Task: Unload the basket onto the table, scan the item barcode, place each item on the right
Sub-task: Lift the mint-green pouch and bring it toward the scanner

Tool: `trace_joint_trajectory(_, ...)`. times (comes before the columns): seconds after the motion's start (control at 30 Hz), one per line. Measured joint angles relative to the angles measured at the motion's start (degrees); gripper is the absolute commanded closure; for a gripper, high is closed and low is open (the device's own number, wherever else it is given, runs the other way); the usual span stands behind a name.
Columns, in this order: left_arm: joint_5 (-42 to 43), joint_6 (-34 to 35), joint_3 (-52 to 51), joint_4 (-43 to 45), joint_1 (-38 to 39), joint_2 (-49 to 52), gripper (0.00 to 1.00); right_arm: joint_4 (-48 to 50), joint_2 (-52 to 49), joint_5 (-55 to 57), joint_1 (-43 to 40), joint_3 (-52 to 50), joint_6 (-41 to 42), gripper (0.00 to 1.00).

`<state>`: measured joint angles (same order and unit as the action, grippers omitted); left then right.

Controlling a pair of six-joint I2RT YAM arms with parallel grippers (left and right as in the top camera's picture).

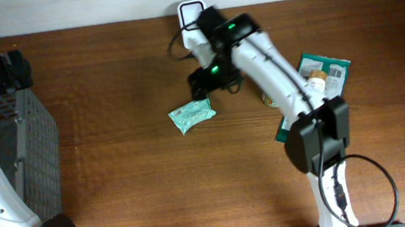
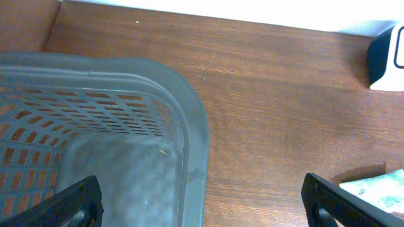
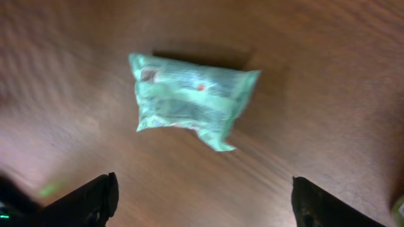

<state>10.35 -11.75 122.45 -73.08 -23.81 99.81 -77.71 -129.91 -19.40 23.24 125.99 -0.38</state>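
Closest to the robot's own side, a grey mesh basket (image 1: pixel 33 150) sat at the left of the wooden table (image 1: pixel 122 201). The left gripper (image 2: pixel 202 208) hung over the basket's far corner, its jaws spread wide with nothing between them. Its wrist camera looked down on the basket's rounded rim and the bare wood beside it. On the right, partly under the right arm, lay a green printed pouch (image 1: pixel 329 69) with a small bottle (image 1: pixel 318 81) against it. The arm hid whatever else was in that pile.

Farther out, about mid-table, the item lay flat on the wood: a small, crumpled pale-green packet (image 3: pixel 189 101), touched by neither gripper. The right gripper (image 3: pixel 201 205) hovered above it, slightly to its far side, jaws well apart and empty. In the right wrist view the packet lay ahead of the dark fingertips (image 3: pixel 82 202), roughly centred between their lines. That view was blurred, so no print or barcode on the packet could be read.

At the far edge, against the white wall, stood the barcode scanner (image 1: pixel 191 13), a white body with a dark face. It stood apart from the packet, with the right gripper between the two.
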Motion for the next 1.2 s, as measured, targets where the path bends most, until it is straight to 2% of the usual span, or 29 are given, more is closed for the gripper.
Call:
trace_joint_trajectory(0.13, 0.0, 0.0, 0.0, 0.0, 0.0, 0.0, 0.01, 1.9, -1.0, -4.5, -3.4, -2.2, -1.4, 0.16)
trace_joint_trajectory(0.57, 0.0, 0.0, 0.0, 0.0, 0.0, 0.0, 0.01, 14.0, -2.5, -11.0, -2.3, -16.4, -0.7, 0.18)
trace_joint_trajectory(0.83, 0.0, 0.0, 0.0, 0.0, 0.0, 0.0, 0.01, 21.2, -2.5, -13.6, -2.2, -21.8, 2.8, 0.21)
trace_joint_trajectory(0.97, 0.0, 0.0, 0.0, 0.0, 0.0, 0.0, 0.01, 25.1, -2.5, -14.2, -2.1, -23.0, 4.9, 0.30)
trace_joint_trajectory(1.1, 0.0, 0.0, 0.0, 0.0, 0.0, 0.0, 0.01, 29.2, -2.6, -15.1, -1.8, -23.4, 8.3, 0.34)
trace_joint_trajectory(1.2, 0.0, 0.0, 0.0, 0.0, 0.0, 0.0, 0.01, 30.5, -3.8, -16.9, -0.7, -23.5, 11.4, 0.44)
